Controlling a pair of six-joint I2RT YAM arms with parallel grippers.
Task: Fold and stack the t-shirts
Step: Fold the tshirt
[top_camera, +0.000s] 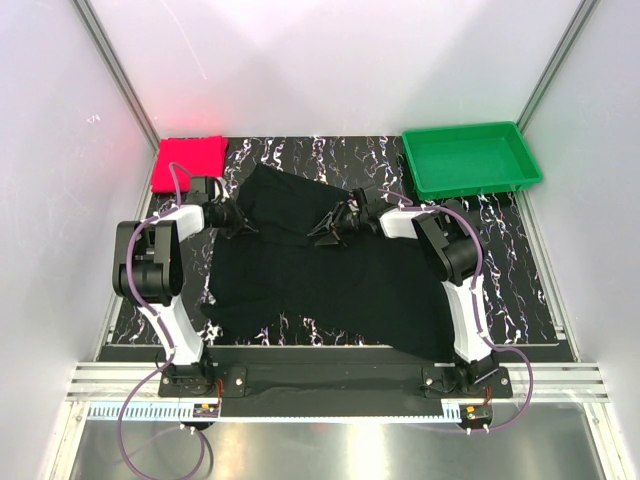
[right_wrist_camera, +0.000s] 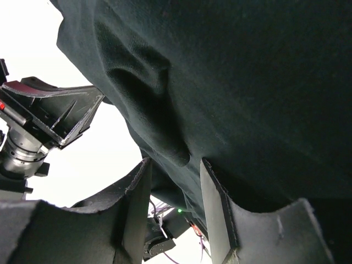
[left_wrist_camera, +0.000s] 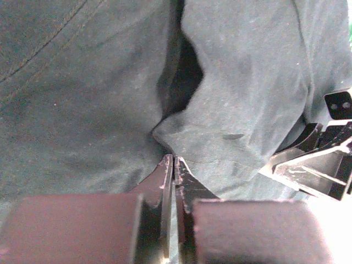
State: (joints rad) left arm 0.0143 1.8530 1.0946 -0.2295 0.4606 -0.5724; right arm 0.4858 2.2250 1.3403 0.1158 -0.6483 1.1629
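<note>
Two pincers point(top_camera: 237, 222) point(top_camera: 328, 232) — the left pinching one black t-shirt point(top_camera: 330, 285), the right part open over it — one folded red t-shirt point(top_camera: 188, 163), one green tray point(top_camera: 470, 160).

Marbled table point(top_camera: 520, 290) carries black t-shirt point(top_camera: 330, 290), red t-shirt point(top_camera: 188, 163) (folded), green tray point(top_camera: 470, 160).

A black t-shirt point(top_camera: 320, 280) lies spread mid-table, both grippers at its far part: left gripper point(top_camera: 243, 226), right gripper point(top_camera: 324, 232). A folded red t-shirt point(top_camera: 188, 163) sits far left, a green tray point(top_camera: 470, 160) far right.
</note>
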